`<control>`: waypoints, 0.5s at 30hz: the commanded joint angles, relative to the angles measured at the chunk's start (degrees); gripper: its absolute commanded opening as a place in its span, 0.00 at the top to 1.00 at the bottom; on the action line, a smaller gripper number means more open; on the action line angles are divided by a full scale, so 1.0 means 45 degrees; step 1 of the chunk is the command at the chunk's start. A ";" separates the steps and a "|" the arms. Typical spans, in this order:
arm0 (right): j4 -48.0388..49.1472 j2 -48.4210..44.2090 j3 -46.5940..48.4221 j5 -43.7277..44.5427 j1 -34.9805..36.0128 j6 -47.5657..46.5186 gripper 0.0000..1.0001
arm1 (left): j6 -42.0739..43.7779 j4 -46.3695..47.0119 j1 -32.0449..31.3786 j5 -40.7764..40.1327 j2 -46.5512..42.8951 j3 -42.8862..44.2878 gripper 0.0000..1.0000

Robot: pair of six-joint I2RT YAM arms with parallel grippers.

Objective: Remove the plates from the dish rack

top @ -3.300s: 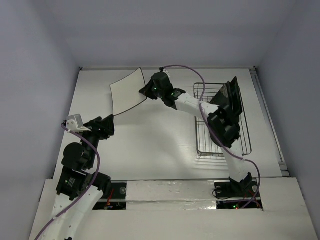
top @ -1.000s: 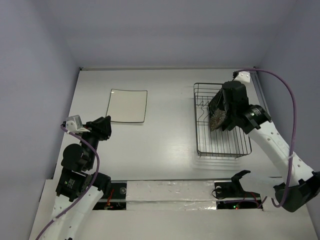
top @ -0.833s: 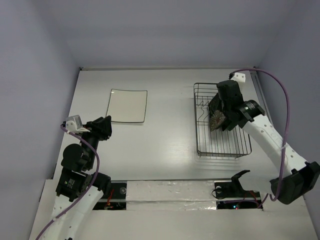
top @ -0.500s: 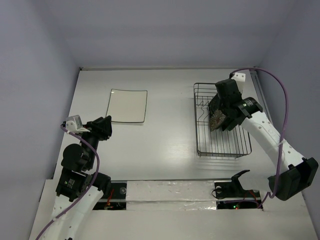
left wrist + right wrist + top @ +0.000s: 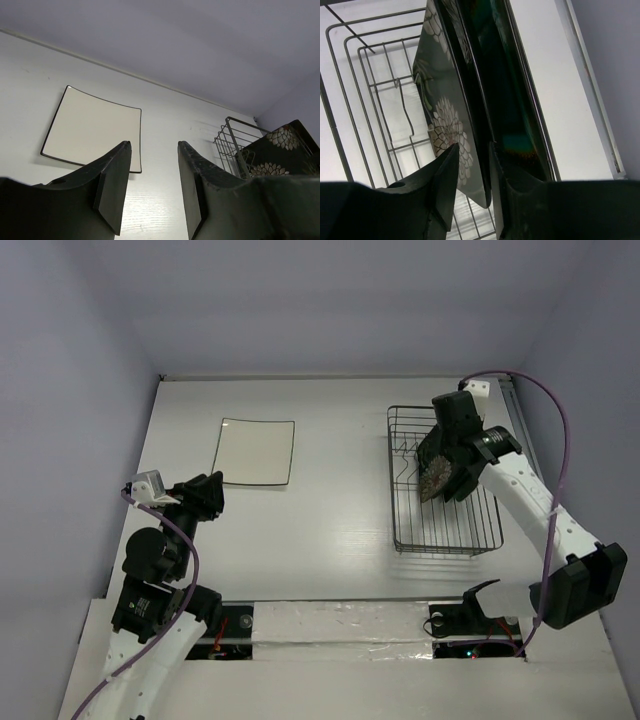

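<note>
The white square plate [image 5: 255, 451] lies flat on the table at the back left; it also shows in the left wrist view [image 5: 92, 130]. The dish rack [image 5: 410, 510] stands at the right. The black plate with white flowers [image 5: 440, 100] stands upright in the rack [image 5: 370, 90], with the teal plate [image 5: 507, 95] right behind it. My right gripper [image 5: 472, 146] is open and reaches down over the rack, its jaws on either side of the black plate's upper edge. My left gripper [image 5: 154, 145] is open and empty, low at the near left [image 5: 212, 485]. I cannot make out the mint plate.
The rack [image 5: 235, 145] sits near the table's right edge strip [image 5: 520, 440], with the wall just beyond. A purple cable [image 5: 560, 470] loops over the right arm. White tabletop [image 5: 330, 490] lies between the white plate and the rack.
The right arm has set the white plate flat at the back left and swung back to the rack. In the last second its gripper has shifted slightly over the plates. The left arm has not moved.
</note>
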 commanded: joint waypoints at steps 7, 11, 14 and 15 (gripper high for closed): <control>0.0436 0.0369 0.0637 -0.0304 -0.0206 -0.0568 0.73 | 0.0019 0.0509 -0.0052 0.0052 -0.0011 0.0068 0.61; 0.0533 0.0681 0.0598 -0.0421 -0.0324 -0.0627 0.71 | 0.0019 0.0490 -0.0052 0.0052 -0.0011 0.0068 0.61; 0.0670 0.0974 0.0559 -0.0480 -0.0440 -0.0705 0.65 | 0.0019 0.0509 -0.0052 0.0052 -0.0050 0.0087 0.61; 0.0709 0.1052 0.0540 -0.0538 -0.0441 -0.0725 0.64 | 0.0019 0.0509 -0.0052 0.0052 -0.0050 0.0087 0.61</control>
